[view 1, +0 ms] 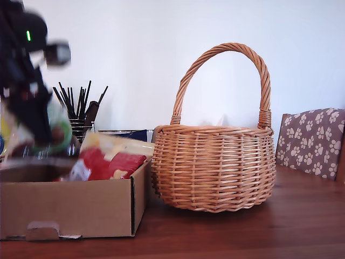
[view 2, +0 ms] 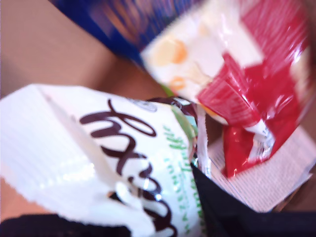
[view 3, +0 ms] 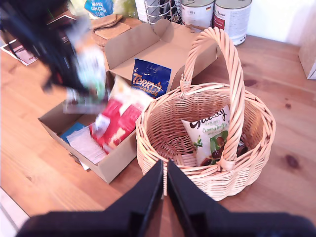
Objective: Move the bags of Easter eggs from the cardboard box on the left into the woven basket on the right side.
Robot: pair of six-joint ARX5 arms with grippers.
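Observation:
The cardboard box [view 1: 102, 208] sits at the exterior view's left, the woven basket [view 1: 215, 167] to its right. Blurred with motion, my first gripper [view 1: 38, 121] hangs over the box, shut on a white-green bag with black script [view 2: 128, 163]. A cream-and-red bag [view 1: 113, 159] leans on the box wall nearest the basket. A dark blue bag [view 3: 150, 79] lies further back in the box. Another white-green bag [view 3: 210, 138] lies inside the basket [view 3: 163, 103]. My second gripper [view 3: 165, 180] is shut on nothing, high over the basket's rim.
A wire holder of black utensils [view 1: 81, 108] stands behind the box. A paw-print cushion [view 1: 312, 140] is at the exterior view's right. Tin cans [view 3: 232, 15] and a yellow-green bag with a blue sticker [view 3: 98, 6] stand beyond the box. Papers [view 3: 86, 143] lie in it.

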